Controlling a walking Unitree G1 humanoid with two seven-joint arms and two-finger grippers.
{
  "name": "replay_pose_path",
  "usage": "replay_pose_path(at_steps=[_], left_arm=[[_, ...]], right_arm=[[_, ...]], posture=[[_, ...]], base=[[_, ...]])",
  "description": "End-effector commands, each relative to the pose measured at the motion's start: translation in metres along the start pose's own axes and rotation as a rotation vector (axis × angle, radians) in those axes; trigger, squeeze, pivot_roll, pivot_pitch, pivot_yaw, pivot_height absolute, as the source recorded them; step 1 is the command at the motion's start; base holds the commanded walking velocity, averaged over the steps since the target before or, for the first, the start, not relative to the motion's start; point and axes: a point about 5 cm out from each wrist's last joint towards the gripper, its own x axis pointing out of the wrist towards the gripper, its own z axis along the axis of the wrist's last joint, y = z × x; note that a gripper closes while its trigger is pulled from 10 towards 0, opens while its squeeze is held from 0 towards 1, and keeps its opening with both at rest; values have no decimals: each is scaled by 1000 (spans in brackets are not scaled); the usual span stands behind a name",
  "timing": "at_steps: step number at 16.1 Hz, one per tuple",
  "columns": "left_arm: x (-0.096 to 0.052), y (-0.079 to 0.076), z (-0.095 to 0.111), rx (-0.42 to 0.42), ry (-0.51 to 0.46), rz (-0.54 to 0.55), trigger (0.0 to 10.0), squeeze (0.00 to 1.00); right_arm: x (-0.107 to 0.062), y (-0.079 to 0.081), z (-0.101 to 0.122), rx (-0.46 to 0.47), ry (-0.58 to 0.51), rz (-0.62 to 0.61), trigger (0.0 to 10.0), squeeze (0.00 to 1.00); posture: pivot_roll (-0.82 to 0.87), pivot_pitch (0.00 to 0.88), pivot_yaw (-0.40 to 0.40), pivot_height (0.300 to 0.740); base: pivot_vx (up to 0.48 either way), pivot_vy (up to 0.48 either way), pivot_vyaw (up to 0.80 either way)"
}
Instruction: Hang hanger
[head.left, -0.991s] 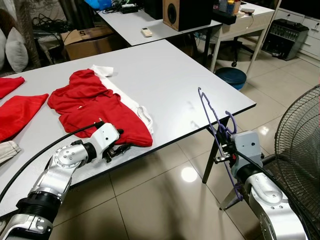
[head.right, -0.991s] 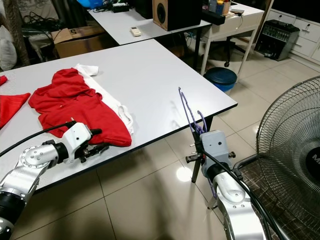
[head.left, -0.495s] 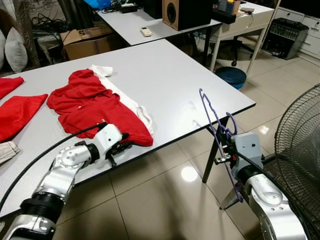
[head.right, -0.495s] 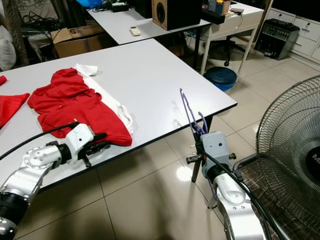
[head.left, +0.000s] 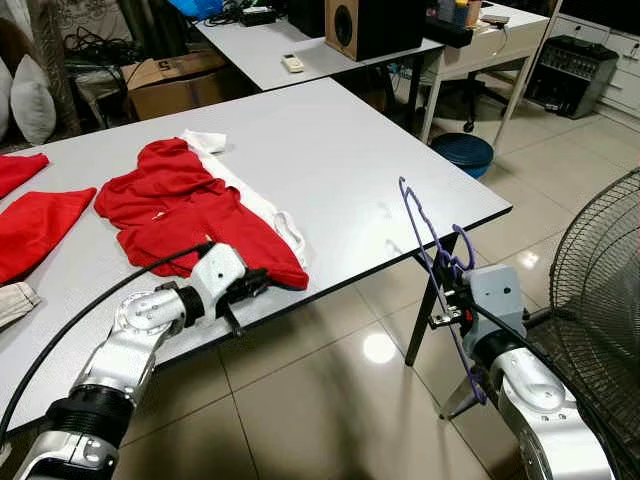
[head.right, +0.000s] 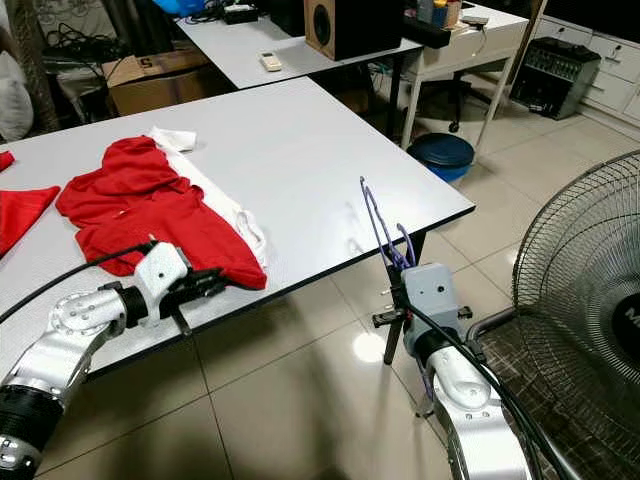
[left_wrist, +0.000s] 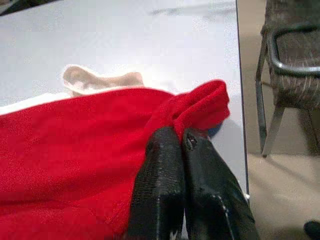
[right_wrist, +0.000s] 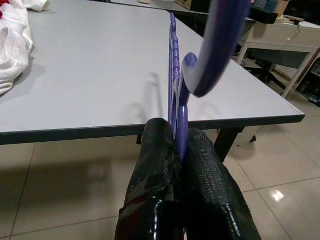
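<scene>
Left eye view: your left end effector (head.left: 250, 283) sits at the near edge of the grey worktop (head.left: 330, 150), fingers pressed together on the hem of the red garment (head.left: 190, 215). Left wrist view confirms it: both black fingers (left_wrist: 165, 185) closed tight, a fold of red cloth pinched at their tips, right by the worktop's edge. White garment (head.left: 270, 215) lies under and beside the red one, toward the worktop's right side. More red cloth (head.left: 35, 225) lies along the left edge.

Your right end effector (head.left: 447, 296) is off the worktop, just beside its near right corner, over the tiled floor (head.left: 320, 400). It pinches the purple hanger (head.left: 425, 235), which stands upright, its top rising above worktop level. Right wrist view: fingers (right_wrist: 155, 190) clamped on the hanger's thin frame, hook curving just above them.

Standing fan (head.left: 595, 280) is close on the right of that arm. Blue bin (head.left: 462, 155) sits on the floor beyond the worktop's right edge.
</scene>
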Motion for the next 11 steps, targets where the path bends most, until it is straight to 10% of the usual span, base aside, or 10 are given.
replay_pose_path(at_steps=[1, 7, 11], left_arm=[[0, 5, 7, -13, -34, 13, 0, 0], [-2, 37, 92, -197, -448, 58, 0, 0], [-1, 35, 110, -114, -418, -35, 0, 0]], right_arm=[[1, 2, 2, -10, -14, -3, 10000, 0], [3, 3, 3, -8, -22, -9, 10000, 0], [4, 1, 4, -13, -28, -20, 10000, 0]], posture=[[-211, 0, 87, 740], [-213, 0, 97, 740], [-227, 0, 112, 740]], base=[[0, 0, 0], [0, 0, 0], [0, 0, 0]])
